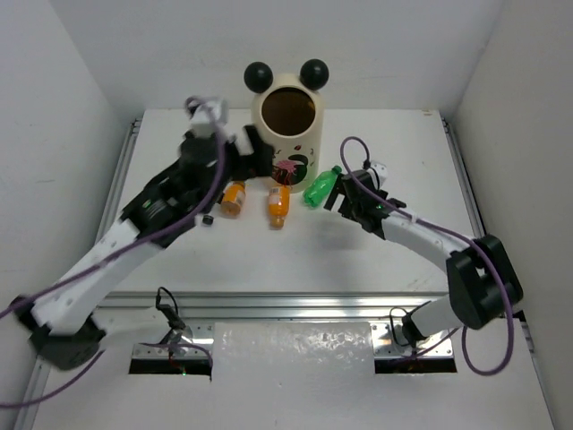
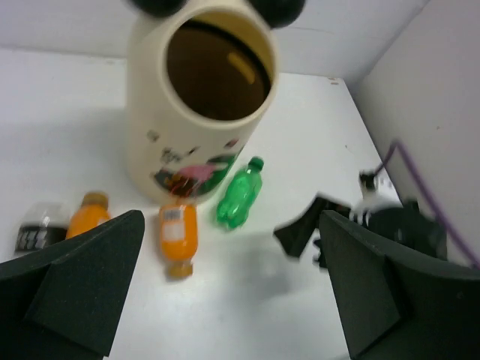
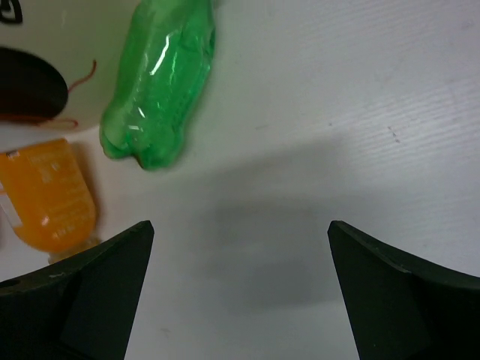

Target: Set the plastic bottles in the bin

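At the upper centre of the top view, one bin [image 1: 309, 143]: cream, upright on the white counter [image 1: 376, 260], mouth open, with two black ball ears [image 1: 259, 75] on the far rim. Just below the bin, three bottles lying on their sides in a row. Two orange: the left orange bottle [image 1: 234, 198] and the middle orange bottle [image 1: 278, 205]. Then one green bottle [image 1: 320, 186] at the right of the row, tilted, cap toward the upper right. All three near the foot of the bin; touching it or not, cannot tell.

At the far left edge of the left wrist view, one more: one clear bottle [image 2: 34, 229] with a dark label, just beside the left orange bottle. Four bottles counted on the counter in total. Inside the bin, one pale yellowish shape [image 2: 240, 64] against the wall, too blurred to name.

Left jaws: at the left side of the bin in the top view, spread fully apart. Two black pads [image 2: 82, 289] in the lower corners of the left wrist view, nothing held between them.

Right jaws: just right of the green bottle in the top view, also spread wide and holding nothing. Two dark pads [image 3: 82, 292] in the lower corners of the right wrist view, only bare counter between them. Green bottle and one orange bottle in the upper left of that frame, apart from the pads.
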